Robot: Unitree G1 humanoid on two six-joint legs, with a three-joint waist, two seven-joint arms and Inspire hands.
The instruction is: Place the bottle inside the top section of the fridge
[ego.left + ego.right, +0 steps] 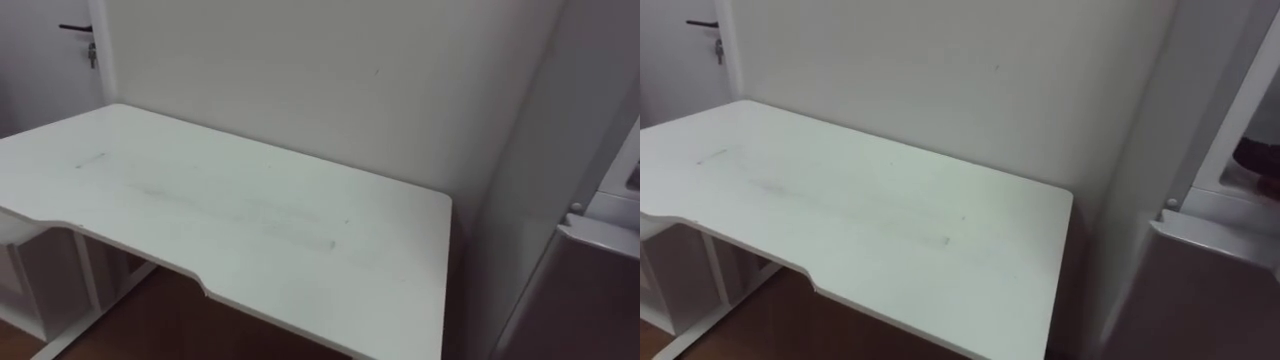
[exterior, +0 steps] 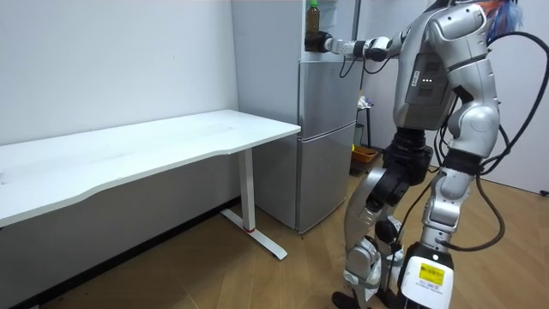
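Bottle (image 2: 313, 15) upright in right hand (image 2: 322, 42), fingers opening round its base, at the open top of the fridge (image 2: 326, 94).
Likely light, rigid and slippery; a grip round the middle seems steadier, though detail is faint.

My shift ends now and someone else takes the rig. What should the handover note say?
Right hand: opening round the bottle, held at the open upper compartment of the fridge.
Left hand: state cannot be told.
Done: bottle brought to the upper fridge.
Left: finish letting go of the bottle, pull the arm out; whether it already rests on a shelf cannot be told.
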